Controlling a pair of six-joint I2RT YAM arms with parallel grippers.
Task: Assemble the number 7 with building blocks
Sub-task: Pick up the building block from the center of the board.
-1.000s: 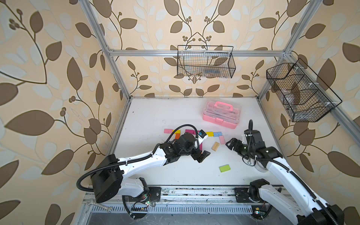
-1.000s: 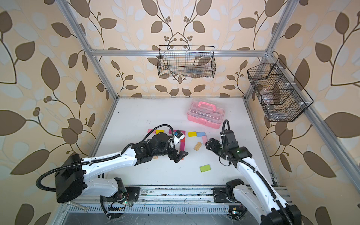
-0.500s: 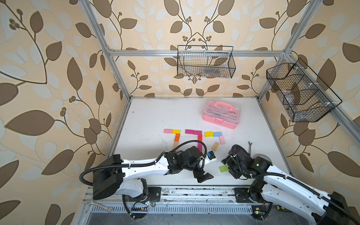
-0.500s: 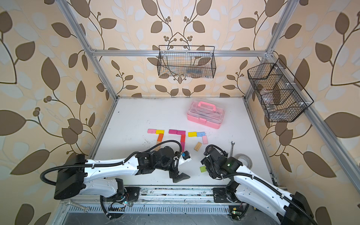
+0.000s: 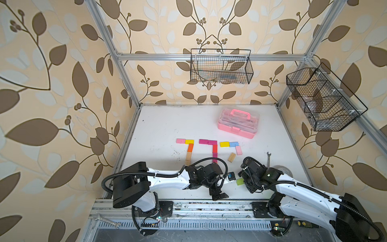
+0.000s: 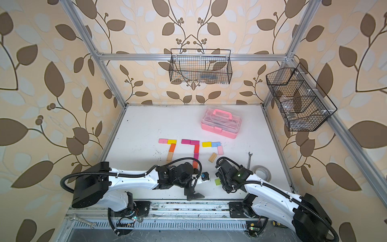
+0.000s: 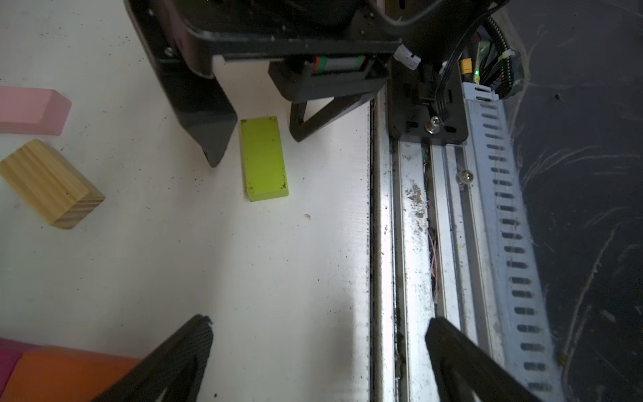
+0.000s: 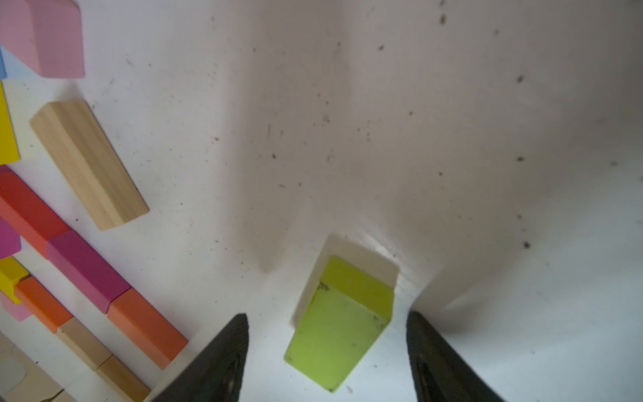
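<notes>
- Step in hand, as judged: the right gripper [image 8: 327,315] is taking up the lime-green block [image 8: 339,327] for the unfinished number 7 [image 5: 234,144].
- The green block is lying flat on the white desk [image 5: 167,125] near its front edge, well apart from the figures. In both top views it is sitting just beside the right wrist.
- The right fingers [image 8: 215,355] are standing apart, one at each long side of the block. Bare desk is showing on both sides, so nothing is being gripped.
- The left gripper [image 7: 318,319] is hovering at the desk's front edge, its fingers spread wide and empty.
- The unfinished figure is showing a yellow and blue top bar with one pale pink block [image 5: 238,150] below the blue. A plain wood block [image 5: 231,157] is lying askew near the pink one, out of line.
- Recommendation: centre the fingers along the block's length and close squarely across its narrow width, so it is not twisting on the lift.
- Recommendation: carry it clear of the left arm [image 5: 167,180], which is lying close, and of the neighbouring magenta-and-red figure [image 5: 214,148].
- Risk, as judged: placing the block before the wood block is straightened is likely to leave a crooked stem, and contact could nudge the pink block.
</notes>
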